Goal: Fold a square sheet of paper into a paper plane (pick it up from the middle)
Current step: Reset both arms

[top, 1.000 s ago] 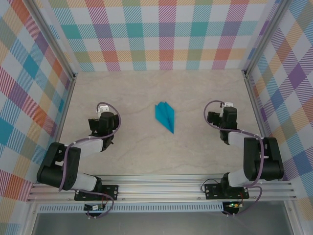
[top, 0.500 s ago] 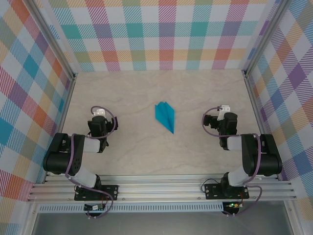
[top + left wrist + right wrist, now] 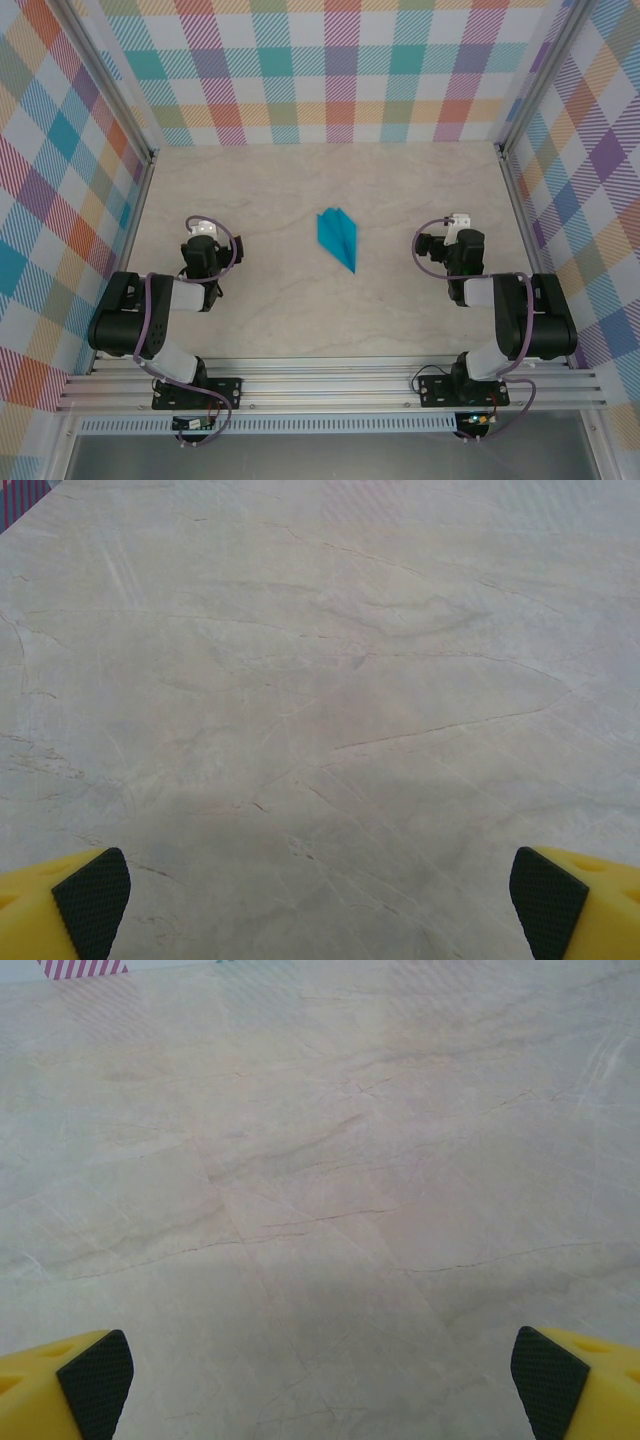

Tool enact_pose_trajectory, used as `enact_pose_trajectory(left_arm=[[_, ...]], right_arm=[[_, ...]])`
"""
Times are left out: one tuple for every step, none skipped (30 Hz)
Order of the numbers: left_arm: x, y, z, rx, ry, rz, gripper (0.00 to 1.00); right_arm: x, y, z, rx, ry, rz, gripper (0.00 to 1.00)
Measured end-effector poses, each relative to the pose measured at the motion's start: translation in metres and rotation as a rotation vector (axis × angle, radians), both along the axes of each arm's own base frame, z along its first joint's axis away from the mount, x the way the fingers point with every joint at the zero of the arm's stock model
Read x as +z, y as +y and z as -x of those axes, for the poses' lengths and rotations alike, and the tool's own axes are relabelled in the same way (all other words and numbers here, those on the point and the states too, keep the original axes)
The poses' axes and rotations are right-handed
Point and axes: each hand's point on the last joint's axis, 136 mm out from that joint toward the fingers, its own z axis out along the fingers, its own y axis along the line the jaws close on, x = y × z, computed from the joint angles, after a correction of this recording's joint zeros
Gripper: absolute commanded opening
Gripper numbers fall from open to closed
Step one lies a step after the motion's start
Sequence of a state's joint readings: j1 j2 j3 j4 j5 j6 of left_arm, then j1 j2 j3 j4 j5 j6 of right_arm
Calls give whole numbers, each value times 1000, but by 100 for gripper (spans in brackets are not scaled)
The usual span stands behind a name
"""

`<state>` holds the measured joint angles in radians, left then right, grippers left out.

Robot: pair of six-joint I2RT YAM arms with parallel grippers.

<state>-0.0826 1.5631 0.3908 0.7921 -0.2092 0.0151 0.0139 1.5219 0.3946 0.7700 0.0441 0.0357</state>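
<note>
The paper plane [image 3: 338, 238] lies flat on the marbled table [image 3: 270, 190], roughly midway between the two arms and well apart from both. It is a narrow teal dart with a centre crease, its sharp nose pointing toward the near edge and slightly to the right, its wider tail toward the far wall.

The left gripper [image 3: 320, 900] hangs over bare table with its jaws spread wide, the black pads [image 3: 92, 895] at the corners of its wrist view and nothing between them. The right gripper [image 3: 322, 1380] does the same on its side, jaws wide and empty.

The folding looks finished, so the step in hand is probably parking the arms. To do that well, each arm should keep to its own side and avoid sweeping across the middle: paper this light would slide or spring open at a brush.
</note>
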Motion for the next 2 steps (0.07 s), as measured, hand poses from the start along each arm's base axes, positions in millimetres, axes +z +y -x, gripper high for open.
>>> enact_pose_trajectory(left_arm=[[0,0,0,0,0,0,100],[0,0,0,0,0,0,100]], right_arm=[[0,0,0,0,0,0,100],[0,0,0,0,0,0,100]])
